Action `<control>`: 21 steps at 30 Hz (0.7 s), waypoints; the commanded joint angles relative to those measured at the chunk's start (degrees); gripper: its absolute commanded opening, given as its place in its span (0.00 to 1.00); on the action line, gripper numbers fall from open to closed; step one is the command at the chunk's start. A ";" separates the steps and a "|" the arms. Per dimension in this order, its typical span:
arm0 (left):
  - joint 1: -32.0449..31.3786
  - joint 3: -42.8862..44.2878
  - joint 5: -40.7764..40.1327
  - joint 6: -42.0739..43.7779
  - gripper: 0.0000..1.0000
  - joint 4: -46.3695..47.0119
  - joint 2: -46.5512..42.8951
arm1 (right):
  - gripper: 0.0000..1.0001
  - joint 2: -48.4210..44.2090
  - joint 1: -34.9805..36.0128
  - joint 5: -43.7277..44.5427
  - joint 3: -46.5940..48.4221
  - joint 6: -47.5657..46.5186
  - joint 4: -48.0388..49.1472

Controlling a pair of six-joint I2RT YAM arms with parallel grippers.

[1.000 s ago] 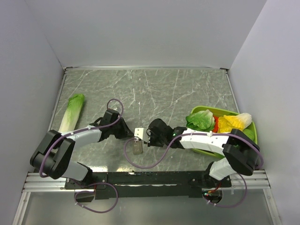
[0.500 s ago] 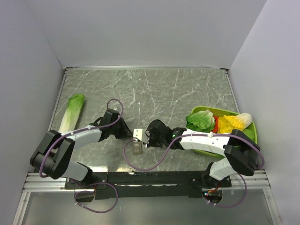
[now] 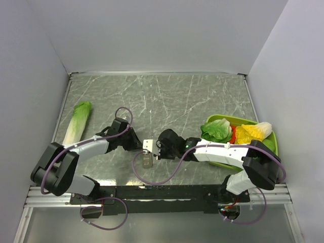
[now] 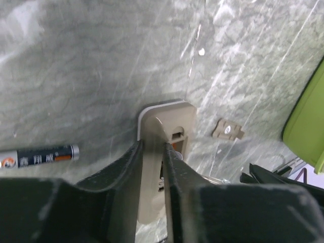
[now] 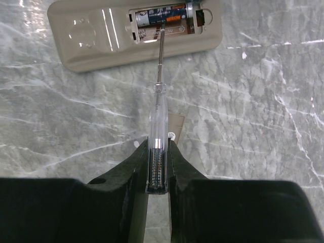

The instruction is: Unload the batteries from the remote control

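Note:
The remote control [image 3: 148, 145] lies flat at the table's near middle, between both grippers. My left gripper [image 3: 138, 145] is shut on it; in the left wrist view my left gripper [image 4: 152, 152] clamps the grey-tan bar [image 4: 167, 119]. In the right wrist view the remote [image 5: 91, 35] shows its open recess with one battery [image 5: 161, 14] inside. My right gripper [image 5: 158, 148] is shut on a clear-handled screwdriver [image 5: 158, 116] whose tip is in the recess. It also shows in the top view [image 3: 161, 147]. One loose battery [image 4: 38, 156] lies on the table.
The small tan battery cover [image 3: 147, 161] lies just to the right of the remote; it also shows in the left wrist view [image 4: 228, 130]. A long pale-green cabbage [image 3: 77, 121] lies at the left. A green tray [image 3: 229, 118] of vegetables stands at the right.
My right gripper with the screwdriver has edged a little left, toward the remote. The remote and my left gripper have barely shifted.

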 commanded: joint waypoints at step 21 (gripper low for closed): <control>-0.51 1.33 -2.90 1.78 0.39 -5.06 -6.44 | 0.00 -3.22 0.98 -1.92 1.93 0.73 0.60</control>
